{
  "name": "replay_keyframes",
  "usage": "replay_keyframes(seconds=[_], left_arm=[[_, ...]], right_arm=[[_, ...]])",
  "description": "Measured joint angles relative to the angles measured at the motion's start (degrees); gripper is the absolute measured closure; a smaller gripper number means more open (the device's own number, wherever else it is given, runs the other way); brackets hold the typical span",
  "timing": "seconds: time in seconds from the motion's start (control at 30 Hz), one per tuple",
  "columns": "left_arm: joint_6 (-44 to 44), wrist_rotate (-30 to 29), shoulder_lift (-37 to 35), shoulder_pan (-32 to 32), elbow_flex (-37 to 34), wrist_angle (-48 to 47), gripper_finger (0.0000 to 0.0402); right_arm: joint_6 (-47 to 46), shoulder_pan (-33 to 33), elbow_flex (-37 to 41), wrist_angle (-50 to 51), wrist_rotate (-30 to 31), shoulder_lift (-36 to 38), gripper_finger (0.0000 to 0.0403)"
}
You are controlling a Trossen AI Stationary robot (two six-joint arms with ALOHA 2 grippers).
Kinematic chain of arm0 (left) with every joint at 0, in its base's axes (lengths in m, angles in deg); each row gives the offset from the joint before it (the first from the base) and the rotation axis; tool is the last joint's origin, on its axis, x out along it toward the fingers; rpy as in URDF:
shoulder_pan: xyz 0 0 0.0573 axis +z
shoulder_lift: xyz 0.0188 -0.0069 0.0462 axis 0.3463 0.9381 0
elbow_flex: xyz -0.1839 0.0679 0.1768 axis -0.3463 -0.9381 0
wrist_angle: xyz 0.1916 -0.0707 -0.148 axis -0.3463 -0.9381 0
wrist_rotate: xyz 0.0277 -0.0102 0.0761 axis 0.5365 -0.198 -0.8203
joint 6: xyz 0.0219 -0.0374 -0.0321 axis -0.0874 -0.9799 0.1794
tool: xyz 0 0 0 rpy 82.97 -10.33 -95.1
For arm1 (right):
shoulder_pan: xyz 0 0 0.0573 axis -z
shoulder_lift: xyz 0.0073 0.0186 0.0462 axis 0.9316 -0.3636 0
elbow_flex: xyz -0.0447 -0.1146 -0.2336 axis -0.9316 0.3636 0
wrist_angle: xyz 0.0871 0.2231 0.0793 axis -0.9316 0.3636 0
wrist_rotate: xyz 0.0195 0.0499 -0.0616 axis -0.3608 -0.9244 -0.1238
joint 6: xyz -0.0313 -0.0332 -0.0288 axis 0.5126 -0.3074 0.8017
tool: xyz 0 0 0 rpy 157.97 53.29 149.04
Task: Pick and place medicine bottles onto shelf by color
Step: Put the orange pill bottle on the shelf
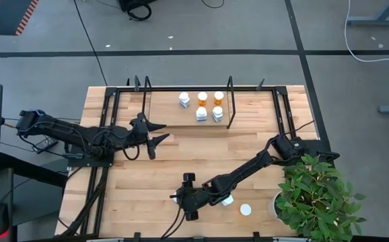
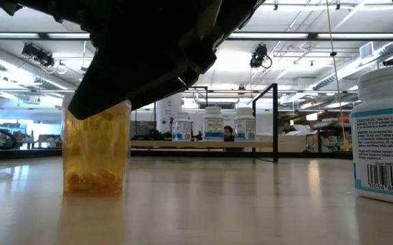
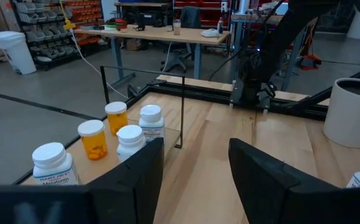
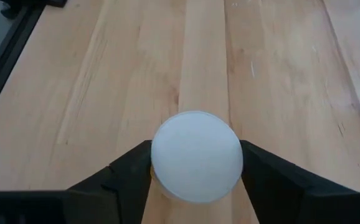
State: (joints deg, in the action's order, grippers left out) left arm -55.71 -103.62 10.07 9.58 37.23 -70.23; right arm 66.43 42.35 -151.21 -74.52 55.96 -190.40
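Five medicine bottles stand on the shelf (image 1: pixel 169 113) at the table's far side: three white ones (image 1: pixel 184 99) and two orange ones (image 1: pixel 202 98), also in the left wrist view (image 3: pixel 93 138). My right gripper (image 1: pixel 180 197) is near the table's near edge, part open around an orange bottle (image 2: pixel 96 150) with a white cap (image 4: pixel 196 155). Two more white-capped bottles (image 1: pixel 245 210) stand on the table to its right; one shows close up in the low view (image 2: pixel 387 136). My left gripper (image 1: pixel 159 132) is open, left of the shelf's near edge, touching nothing. My right gripper comes from above, pointing down, and has the orange bottle's top between its two fingers (image 4: pixel 127 171), one on each side of the white cap (image 4: pixel 161 134). The bottle is upright with its base (image 2: pixel 93 190) on the table.
A potted plant (image 1: pixel 317 195) fills the table's near right corner; its white pot (image 3: pixel 354 112) shows in the left wrist view. Black wire uprights (image 1: pixel 231 101) stand at the shelf's ends, and a black frame (image 1: pixel 285 111) runs along the table's sides. Bare wood lies between the arms.
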Motion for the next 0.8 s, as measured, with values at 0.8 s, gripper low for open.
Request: replay_keyframes(seconds=[0.8], left_arm=[[2.4,0.0,-9.2,-9.1,0.1,-6.7,0.0226]], right_arm=[[8.2,16.4,0.2,14.9,-3.9,11.8,0.0171]])
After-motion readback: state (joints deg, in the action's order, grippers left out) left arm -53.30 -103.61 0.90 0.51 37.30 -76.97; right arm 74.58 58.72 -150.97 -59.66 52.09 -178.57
